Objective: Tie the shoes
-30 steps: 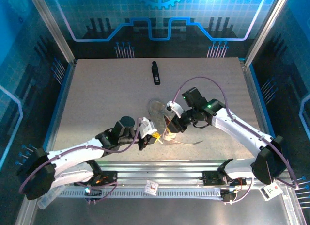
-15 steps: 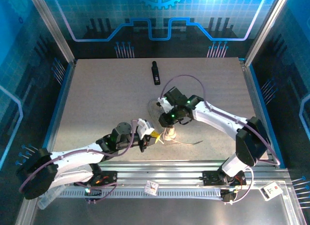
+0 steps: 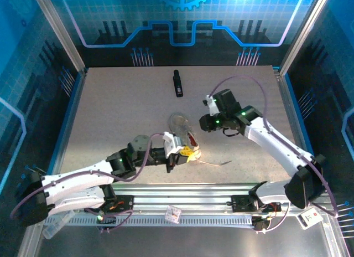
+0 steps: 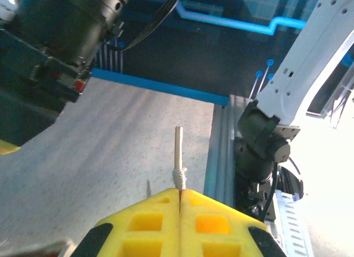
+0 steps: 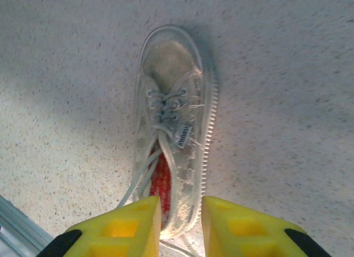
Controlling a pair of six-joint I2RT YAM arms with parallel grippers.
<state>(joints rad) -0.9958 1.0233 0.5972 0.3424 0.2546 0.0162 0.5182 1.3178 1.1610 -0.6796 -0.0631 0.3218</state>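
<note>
I read the sneaker (image 5: 172,139) sole-down on the speckled grey table (image 3: 121,102): meshy beige upper, ribbed sole, red lining. Left gripper (image 4: 181,197) at its heel, yellow pads clamped on a lace (image 4: 178,147) by its stiff tip. Right gripper (image 5: 181,212) beside it, fingers spread.

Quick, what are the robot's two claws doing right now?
Left gripper: closed, pinching the tip of a lace.
Right gripper: open, holding nothing.
</note>
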